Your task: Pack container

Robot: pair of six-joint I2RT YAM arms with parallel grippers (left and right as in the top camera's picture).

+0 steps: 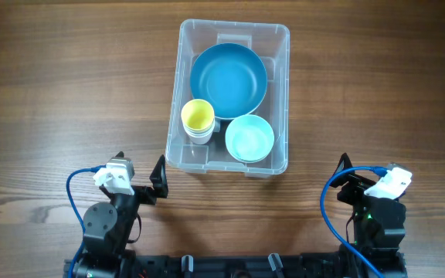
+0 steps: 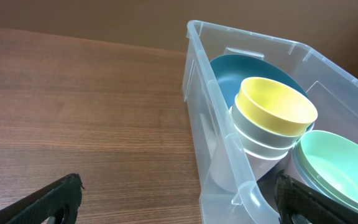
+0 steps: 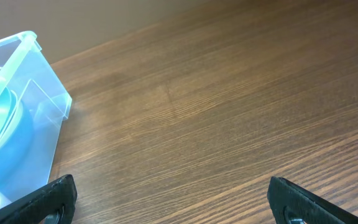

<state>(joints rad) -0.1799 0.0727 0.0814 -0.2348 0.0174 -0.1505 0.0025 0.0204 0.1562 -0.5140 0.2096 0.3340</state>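
Observation:
The clear plastic container [image 1: 178, 93] stands at the table's middle back. Inside are a large blue bowl [image 1: 228, 77], a yellow bowl [image 1: 198, 116] stacked on pale bowls, and a mint bowl [image 1: 249, 137]. My left gripper [image 1: 139, 171] is open and empty, near the container's front left corner. In the left wrist view the gripper [image 2: 176, 208] spans that corner of the container [image 2: 241, 40], with the yellow bowl [image 2: 275, 106], the blue bowl [image 2: 229, 74] and the mint bowl [image 2: 334, 162] in sight. My right gripper [image 1: 368, 171] is open and empty, to the container's right front.
The right wrist view shows the open right gripper [image 3: 179, 205] over bare wooden table [image 3: 229, 93], with the container's right wall [image 3: 42, 106] at the left edge. Blue cables loop beside both grippers.

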